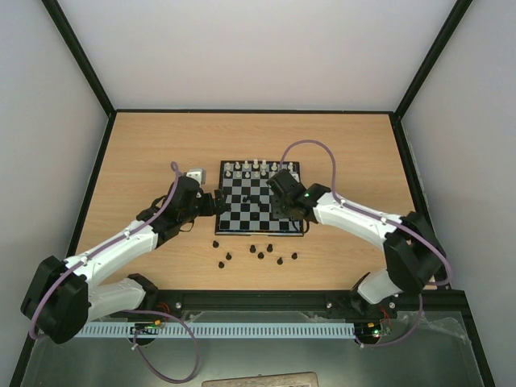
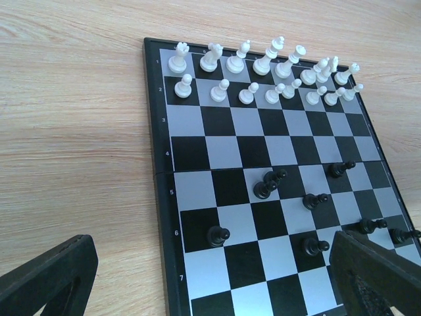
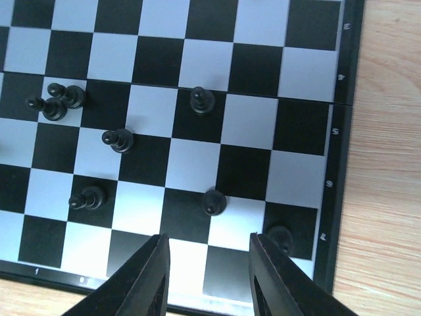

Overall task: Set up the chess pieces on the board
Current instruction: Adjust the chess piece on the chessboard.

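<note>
Right wrist: I count seven black pieces (image 3: 118,139) on board (image 3: 250,122), one half hidden by empty, parted right gripper (image 3: 208,249); left gripper (image 2: 210,283) spread wide

- Is it bright?
- Yes. Soft, even light, and only faint shadows.
- Any shine?
- The board (image 3: 250,125) shines pale near its bottom edge. The right fingers (image 3: 148,276) look a bit blurry.

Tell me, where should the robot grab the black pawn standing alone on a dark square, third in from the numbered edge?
Pinch the tiny black pawn by its round head, straight down from above: it stands upright on the black-and-white chequered board, with no piece close enough to block the right end effector.
</note>
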Motion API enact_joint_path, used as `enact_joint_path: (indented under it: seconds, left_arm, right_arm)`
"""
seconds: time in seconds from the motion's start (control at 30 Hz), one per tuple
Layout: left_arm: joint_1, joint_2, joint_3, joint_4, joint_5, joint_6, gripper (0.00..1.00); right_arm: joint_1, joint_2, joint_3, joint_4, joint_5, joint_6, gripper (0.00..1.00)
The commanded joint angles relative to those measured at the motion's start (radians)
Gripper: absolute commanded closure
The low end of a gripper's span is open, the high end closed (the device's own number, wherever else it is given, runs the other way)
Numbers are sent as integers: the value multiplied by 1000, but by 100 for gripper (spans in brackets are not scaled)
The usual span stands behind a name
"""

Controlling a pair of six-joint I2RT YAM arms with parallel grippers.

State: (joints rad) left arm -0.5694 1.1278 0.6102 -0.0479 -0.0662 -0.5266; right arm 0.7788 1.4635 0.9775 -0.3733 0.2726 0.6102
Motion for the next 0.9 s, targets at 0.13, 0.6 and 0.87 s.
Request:
enact_joint_path:
  seconds: [0.13,0.6,0.87]
  left_arm:
    - [-9,12,23,-12,-20,8,0]
    - [-9,12,23,-9,-20,8,1]
    - [-10,7,23,-10,-23,9,1]
  right_arm:
    - [-1,157,78,-61,-21,-46,68]
    - [-2,237,100,-46,9,-47,73]
    - [-3,269,125,-40,37,-57,78]
